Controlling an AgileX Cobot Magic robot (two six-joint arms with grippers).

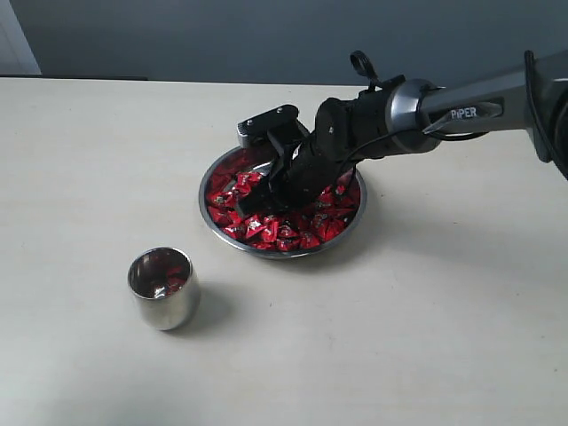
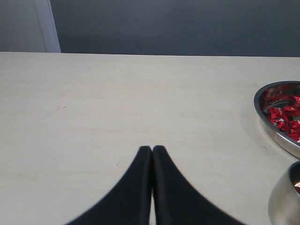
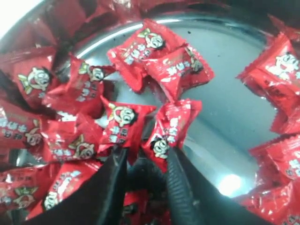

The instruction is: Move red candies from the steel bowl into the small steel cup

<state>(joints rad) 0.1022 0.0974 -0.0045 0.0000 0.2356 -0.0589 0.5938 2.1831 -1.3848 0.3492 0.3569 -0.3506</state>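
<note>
The steel bowl [image 1: 206, 213] holds many red candies [image 1: 286, 232] in shiny wrappers with cartoon faces. My right gripper [image 1: 259, 208] reaches down into the bowl from the right. In the right wrist view its jaws stand apart [image 3: 146, 153], tips pushed in among the candies. One candy [image 3: 168, 129] lies against one fingertip and a second [image 3: 123, 123] by the other, with a dark gap between them. The small steel cup [image 1: 162, 289] stands upright in front and left of the bowl, something red inside it. My left gripper [image 2: 152, 149] is shut and empty over bare table.
The left wrist view shows the bowl's rim [image 2: 263, 112] and the cup's side [image 2: 283, 202] at one edge. A bare patch of the bowl's bottom [image 3: 234, 112] shows beside the jaws. The right arm [image 1: 461, 111] spans the table's right side above the bowl.
</note>
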